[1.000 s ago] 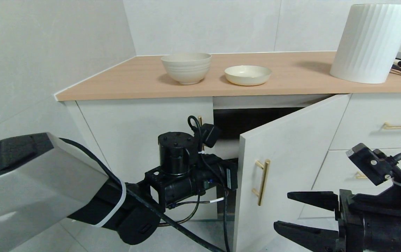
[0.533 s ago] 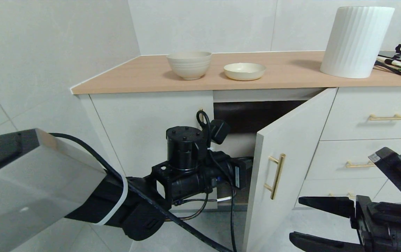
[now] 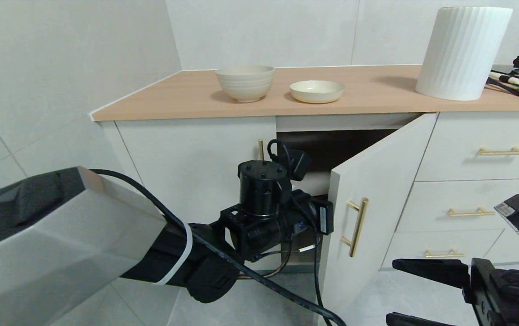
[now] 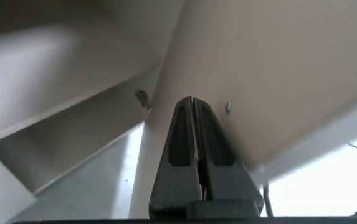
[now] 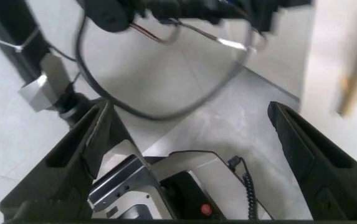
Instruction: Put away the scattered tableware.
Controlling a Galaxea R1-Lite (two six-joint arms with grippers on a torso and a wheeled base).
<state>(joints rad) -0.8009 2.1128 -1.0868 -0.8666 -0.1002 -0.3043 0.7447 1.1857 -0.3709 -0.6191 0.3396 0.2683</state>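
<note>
One deep bowl (image 3: 244, 83) — one shallow dish (image 3: 317, 91)

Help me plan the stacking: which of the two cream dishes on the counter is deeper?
The ribbed bowl, nearer the left end of the counter. It stands tall with steep sides; the shallow dish beside it is low and plain.

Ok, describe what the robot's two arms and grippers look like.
The left arm has a boxy pale grey shell, then a black wrist ringed by a white band, topped by a black cylinder, with black cables looping off. The left gripper and right gripper are matte black with tapered, wedge-shaped fingers.
</note>
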